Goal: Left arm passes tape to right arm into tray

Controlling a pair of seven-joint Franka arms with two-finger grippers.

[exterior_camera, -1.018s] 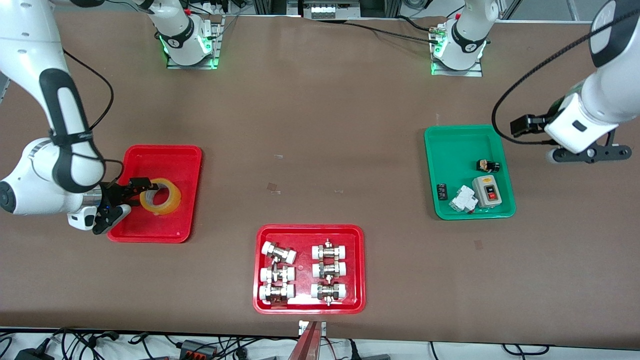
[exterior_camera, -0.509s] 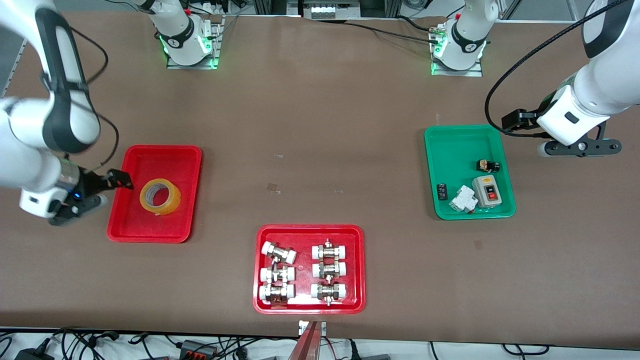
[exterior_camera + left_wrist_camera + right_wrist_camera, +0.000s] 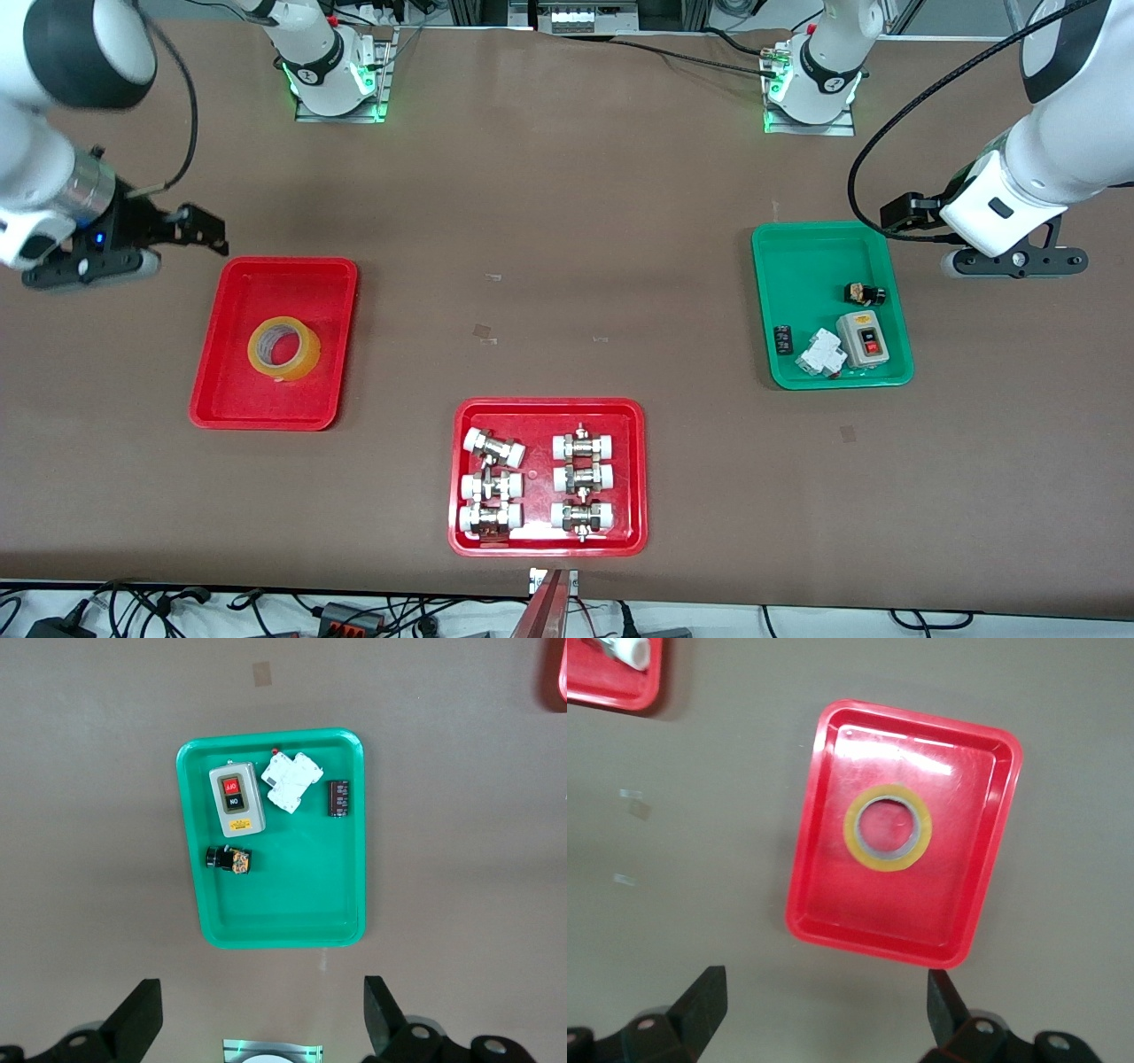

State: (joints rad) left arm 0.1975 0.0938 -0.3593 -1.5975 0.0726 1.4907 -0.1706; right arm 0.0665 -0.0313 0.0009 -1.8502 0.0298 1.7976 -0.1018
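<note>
The tape (image 3: 283, 347), a yellowish roll with a pale core, lies flat in the plain red tray (image 3: 292, 282) toward the right arm's end of the table. It also shows in the right wrist view (image 3: 888, 827), inside the tray (image 3: 833, 904). My right gripper (image 3: 205, 232) is open and empty, up over the bare table just off the tray's rim; its own view shows it (image 3: 824, 1010) wide open with nothing between the fingers. My left gripper (image 3: 1014, 263) is open and empty, over the table beside the green tray; its own view shows it (image 3: 263, 1019) holding nothing.
A green tray (image 3: 802, 266) holds a grey switch box (image 3: 861, 339), a white breaker and small black parts. A second red tray (image 3: 547, 408) with white-capped metal fittings sits nearest the front camera. Both arm bases stand along the table's edge farthest from that camera.
My right gripper has let go of the tape, backed off the tray and risen toward the bases. The tape stays in the tray. My left gripper has shifted slightly.
</note>
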